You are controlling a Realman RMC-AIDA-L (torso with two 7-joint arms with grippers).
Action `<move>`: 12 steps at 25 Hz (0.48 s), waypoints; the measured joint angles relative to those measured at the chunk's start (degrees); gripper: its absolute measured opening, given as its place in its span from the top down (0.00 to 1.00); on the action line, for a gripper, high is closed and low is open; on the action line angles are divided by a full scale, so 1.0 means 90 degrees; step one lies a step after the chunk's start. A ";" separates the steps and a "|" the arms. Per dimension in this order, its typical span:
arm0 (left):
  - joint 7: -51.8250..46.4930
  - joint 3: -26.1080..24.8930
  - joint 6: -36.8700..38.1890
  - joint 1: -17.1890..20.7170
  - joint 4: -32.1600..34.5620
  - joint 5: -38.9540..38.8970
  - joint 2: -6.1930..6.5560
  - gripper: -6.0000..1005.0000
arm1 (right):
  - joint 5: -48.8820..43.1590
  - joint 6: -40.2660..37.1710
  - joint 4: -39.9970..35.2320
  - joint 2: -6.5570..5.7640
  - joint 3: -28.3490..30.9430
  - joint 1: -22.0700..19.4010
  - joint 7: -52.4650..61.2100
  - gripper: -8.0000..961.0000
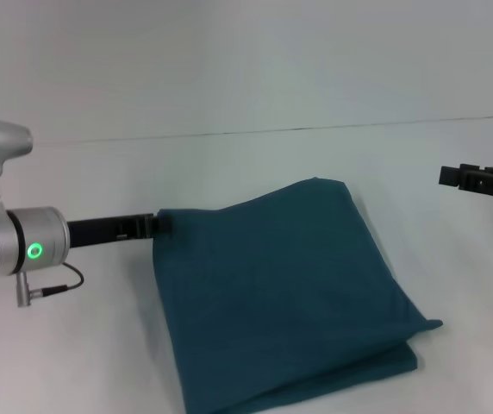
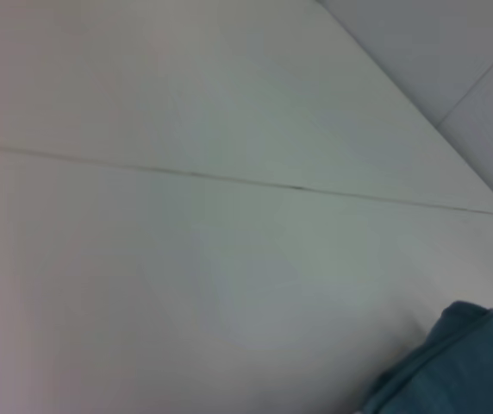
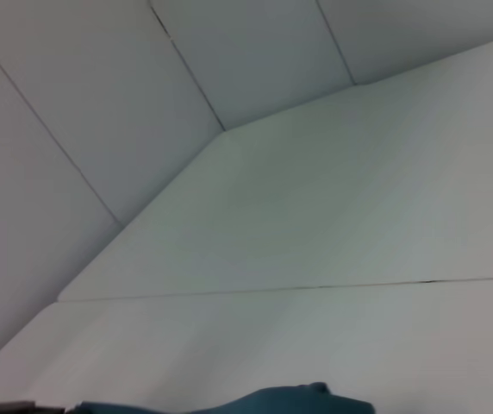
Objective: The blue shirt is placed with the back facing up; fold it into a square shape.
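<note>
Right now, from the head camera, I have the blue shirt [image 1: 285, 297] lying folded on the white worktop [image 1: 255, 164], in the near centre of my view, its plain side up and no lettering showing. It makes a rough four-sided pad of several layers; the stacked edges show along its near right side, and one corner sticks out to the right there.

My left gripper [image 1: 162, 223] reaches in from the left, low over the worktop, and its black tip meets the shirt's far left corner. The cloth covers the tip, so I cannot tell whether the fingers are pinched on the fabric or merely touching it. The silver wrist behind it shows a green ring light [image 1: 34, 251] and a thin cable [image 1: 57, 286] looping beneath.

My right gripper [image 1: 485, 182] sits at the right edge of the view, raised above the worktop and well apart from the shirt, holding nothing that I can see. How far its fingers stand open I cannot tell.

On the left wrist camera a bunched teal corner of the shirt shows at the frame's edge against bare worktop. The right wrist camera catches only a sliver of teal cloth
</note>
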 joint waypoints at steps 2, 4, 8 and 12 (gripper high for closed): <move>0.0000 -0.0007 -0.0017 -0.0092 0.0005 0.0000 0.0038 0.95 | 0.0000 0.0007 0.0005 0.0050 0.0003 -0.0005 -0.0048 0.36; 0.0000 -0.0027 -0.0034 -0.0173 0.0013 0.0000 0.0076 0.97 | 0.0000 0.0013 0.0006 0.0079 0.0001 -0.0007 -0.0058 0.36; -0.0005 -0.0063 -0.0174 -0.0344 0.0036 -0.0024 0.0153 0.97 | 0.0000 0.0056 0.0006 0.0117 -0.0002 -0.0008 -0.0058 0.36; -0.0028 -0.0068 -0.0296 -0.0480 0.0040 -0.0024 0.0189 0.96 | -0.0002 0.0140 0.0014 0.0148 -0.0018 0.0015 -0.0057 0.36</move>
